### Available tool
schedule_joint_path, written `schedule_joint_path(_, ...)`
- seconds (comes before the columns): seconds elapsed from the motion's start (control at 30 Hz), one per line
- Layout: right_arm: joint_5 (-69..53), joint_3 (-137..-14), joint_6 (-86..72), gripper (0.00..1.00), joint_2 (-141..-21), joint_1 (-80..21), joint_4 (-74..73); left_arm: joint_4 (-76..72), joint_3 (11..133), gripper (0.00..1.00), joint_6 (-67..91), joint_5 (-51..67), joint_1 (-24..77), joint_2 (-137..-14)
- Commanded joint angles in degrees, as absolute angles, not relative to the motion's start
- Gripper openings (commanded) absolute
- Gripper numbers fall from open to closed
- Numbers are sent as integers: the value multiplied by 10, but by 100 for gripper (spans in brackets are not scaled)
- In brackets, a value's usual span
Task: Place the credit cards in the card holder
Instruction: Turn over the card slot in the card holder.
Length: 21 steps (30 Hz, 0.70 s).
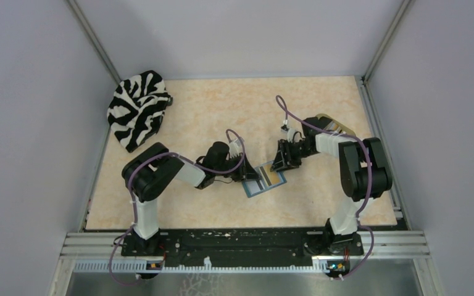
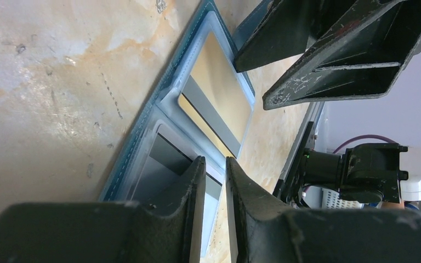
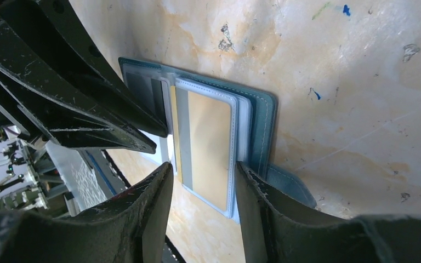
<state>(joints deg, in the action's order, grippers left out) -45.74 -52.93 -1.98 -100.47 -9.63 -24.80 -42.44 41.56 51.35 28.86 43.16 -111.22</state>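
Observation:
The teal card holder (image 1: 263,180) lies open on the table between both grippers. A tan-orange credit card (image 3: 211,137) with a grey stripe sits in its clear sleeve, and a pale grey-blue card with a dark stripe (image 2: 161,164) sits in the neighbouring pocket. My left gripper (image 2: 215,160) hovers at the grey-blue-card side, its jaws a narrow gap apart with table showing through. My right gripper (image 3: 203,167) is open, its fingers straddling the end of the tan card's sleeve, and one finger (image 3: 252,203) rests by the teal edge (image 3: 260,126). From above, the left gripper (image 1: 247,172) and right gripper (image 1: 281,163) flank the holder.
A zebra-striped cloth (image 1: 137,108) lies bunched at the back left corner. A beige tray (image 1: 336,125) shows partly behind the right arm. The holder's snap tab (image 3: 290,186) sticks out on the table. Grey walls close in on three sides.

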Motion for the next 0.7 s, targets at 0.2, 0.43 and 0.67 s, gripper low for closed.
schedule_joint_path(0.2, -470, -537, -28, 45, -1023, -108, -243, -410, 424, 24, 499, 288, 435, -1136)
schedule_joint_path(0.43, -548, -533, -43, 43, -1006, -105, -230, -407, 426, 22, 497, 290, 435, -1142)
schedule_joint_path(0.67, -600, -528, -60, 41, -1001, -96, -215, -403, 431, 21, 496, 290, 435, -1143)
